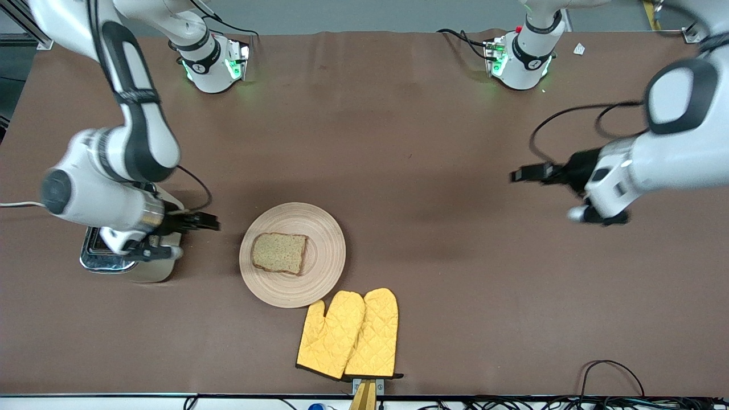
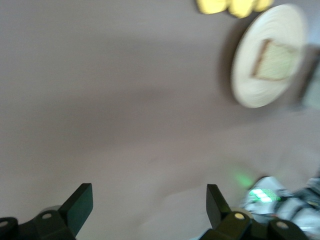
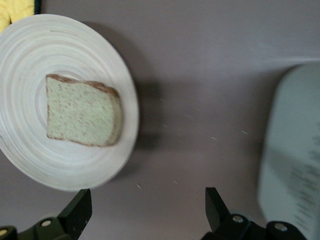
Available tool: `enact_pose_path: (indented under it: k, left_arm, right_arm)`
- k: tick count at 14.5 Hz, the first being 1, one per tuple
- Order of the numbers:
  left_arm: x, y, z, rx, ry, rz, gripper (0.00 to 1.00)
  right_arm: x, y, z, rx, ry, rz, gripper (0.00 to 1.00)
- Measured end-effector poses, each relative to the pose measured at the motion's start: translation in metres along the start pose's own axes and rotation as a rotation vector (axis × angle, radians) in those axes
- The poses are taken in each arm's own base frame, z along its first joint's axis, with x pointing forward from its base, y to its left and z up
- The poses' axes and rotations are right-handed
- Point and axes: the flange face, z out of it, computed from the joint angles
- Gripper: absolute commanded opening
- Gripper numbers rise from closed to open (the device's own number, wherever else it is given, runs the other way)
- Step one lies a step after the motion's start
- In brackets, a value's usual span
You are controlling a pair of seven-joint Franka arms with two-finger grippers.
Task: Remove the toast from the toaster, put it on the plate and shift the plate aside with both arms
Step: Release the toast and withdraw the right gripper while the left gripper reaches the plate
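The toast (image 1: 279,253) lay flat on the plate (image 1: 319,228), beside the toaster (image 1: 108,259). That rigid, likely light plate wanted rim grips from the right gripper (image 1: 196,221) and left gripper (image 1: 532,172), both open and empty.

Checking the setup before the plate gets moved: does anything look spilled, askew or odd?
Nothing stands out. The toast lies flat on the plate, off-centre toward the toaster, which stands upright. The oven mitts lie beside the plate, nearer the camera. Only a few small crumbs show on the table.
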Motion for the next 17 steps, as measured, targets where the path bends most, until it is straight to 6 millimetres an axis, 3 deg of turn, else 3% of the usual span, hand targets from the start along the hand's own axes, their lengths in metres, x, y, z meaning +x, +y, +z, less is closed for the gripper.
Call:
enact_pose_path:
  k: [2,4,6,8,10,12,15,16,17]
  left_arm:
    - [0.035,0.024,0.082,-0.111,0.015,-0.022,1.0]
    - [0.055,0.047,0.17,-0.175,0.035,-0.048,1.0]
    - [0.063,0.071,0.244,-0.205,0.062,-0.049,1.0]
    - [0.061,0.1,0.3,-0.24,0.099,-0.058,1.0]
    - [0.055,0.125,0.343,-0.253,0.136,-0.047,1.0]
    - [0.053,0.134,0.377,-0.244,0.172,-0.039,1.0]
    - [0.055,0.133,0.407,-0.234,0.212,-0.041,0.98]
    - [0.057,0.133,0.414,-0.237,0.222,-0.045,0.85]
    - [0.058,0.135,0.419,-0.242,0.231,-0.047,0.59]
  right_arm:
    - [-0.02,0.029,-0.055,0.002,-0.015,0.028,1.0]
    - [-0.037,0.052,-0.104,0.004,-0.013,0.052,1.0]
    - [-0.05,0.072,-0.147,-0.035,0.007,0.065,1.0]
    - [-0.057,0.079,-0.191,-0.108,0.049,0.058,1.0]
    - [-0.064,0.073,-0.231,-0.141,0.116,0.043,1.0]
    - [-0.073,0.067,-0.259,-0.148,0.153,0.034,1.0]
    - [-0.076,0.068,-0.264,-0.176,0.153,0.032,1.0]
    - [-0.075,0.069,-0.263,-0.185,0.15,0.033,1.0]
    - [-0.074,0.069,-0.262,-0.191,0.146,0.032,1.0]
